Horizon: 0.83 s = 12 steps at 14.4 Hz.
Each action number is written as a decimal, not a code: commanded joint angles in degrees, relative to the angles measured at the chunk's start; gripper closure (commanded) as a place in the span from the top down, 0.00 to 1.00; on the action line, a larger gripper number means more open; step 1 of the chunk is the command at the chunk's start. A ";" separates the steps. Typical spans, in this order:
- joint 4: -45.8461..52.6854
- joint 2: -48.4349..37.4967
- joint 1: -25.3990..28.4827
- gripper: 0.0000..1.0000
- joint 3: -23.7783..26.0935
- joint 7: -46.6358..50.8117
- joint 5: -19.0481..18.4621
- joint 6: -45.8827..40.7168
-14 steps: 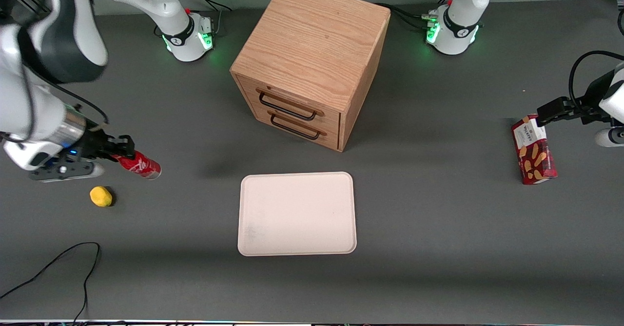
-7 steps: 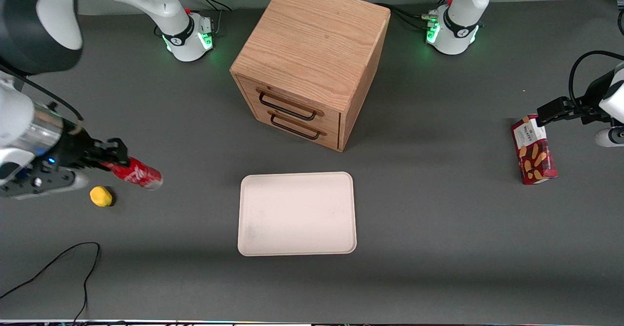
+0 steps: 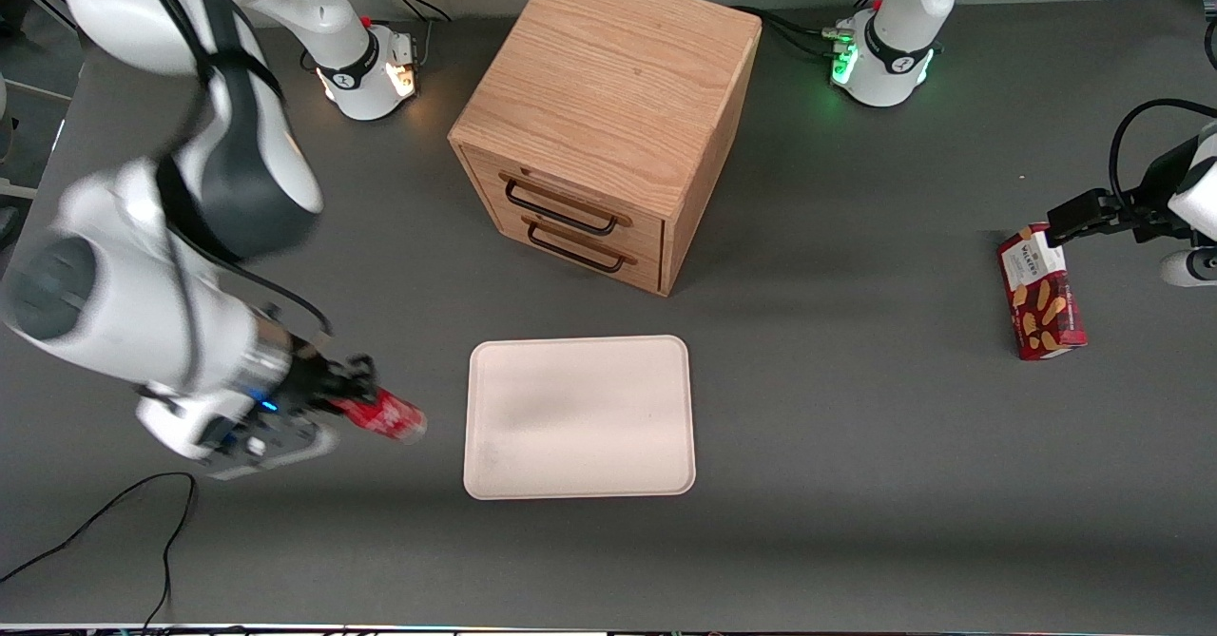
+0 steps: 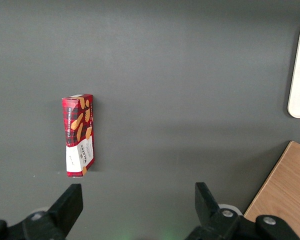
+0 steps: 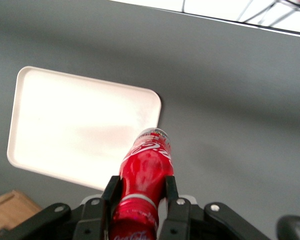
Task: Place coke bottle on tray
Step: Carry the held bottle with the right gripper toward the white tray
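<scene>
**Bottle held in the air beside the tray**

The cream tray (image 3: 578,417), a flat rectangle with rounded corners and a low rim, has nothing in it. The claw (image 3: 354,398) grips the coke bottle (image 3: 388,416) around its upper part, fingers (image 5: 111,192) clamped on both sides. The slim, glossy red bottle hangs tilted just beside the tray's edge toward the working arm's end of the grey bench (image 3: 856,446). A wooden drawer box (image 3: 604,123), both drawers shut, stands farther from the front camera than the tray.
</scene>
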 commanded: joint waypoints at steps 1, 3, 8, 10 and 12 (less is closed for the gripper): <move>4.35 6.10 0.02 0.18 1.75 1.86 -0.58 4.64; 4.35 8.30 0.29 0.18 2.80 1.94 -0.58 7.73; 3.91 11.82 1.34 0.18 3.07 3.09 -1.36 11.25; 2.78 12.44 1.52 0.18 3.07 3.52 -2.77 13.00; -0.03 12.53 1.61 0.18 3.07 4.93 -2.86 16.42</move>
